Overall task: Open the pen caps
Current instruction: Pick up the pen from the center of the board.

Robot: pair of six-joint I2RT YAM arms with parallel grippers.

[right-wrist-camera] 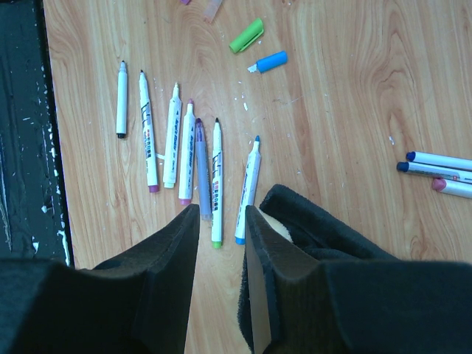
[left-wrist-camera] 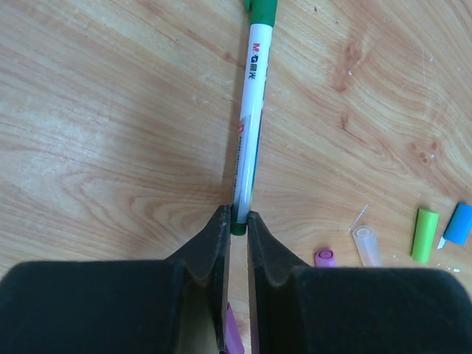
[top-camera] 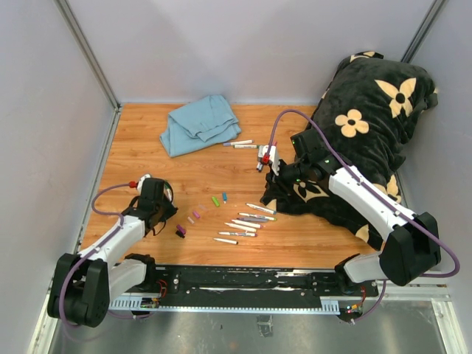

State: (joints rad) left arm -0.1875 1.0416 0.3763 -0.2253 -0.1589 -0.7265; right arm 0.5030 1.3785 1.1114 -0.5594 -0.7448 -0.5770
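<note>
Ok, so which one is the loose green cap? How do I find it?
Start at the wooden table and find the row of open markers near its front edge. Just beyond that row lie a few loose caps. The green cap is the only bright green one, right beside the blue cap.

Wooden tabletop (top-camera: 147, 147). A row of uncapped markers (right-wrist-camera: 172, 136) lies just ahead of the right gripper (right-wrist-camera: 221, 214). A green cap (right-wrist-camera: 246, 35) and a blue cap (right-wrist-camera: 271, 61) lie beyond them, with three capped markers (right-wrist-camera: 442, 172) off to the gripper's right. The black floral cushion (top-camera: 361, 140) sits against its right side. The blue cloth (top-camera: 199, 124) is well ahead of the left gripper (left-wrist-camera: 237, 217).
</note>
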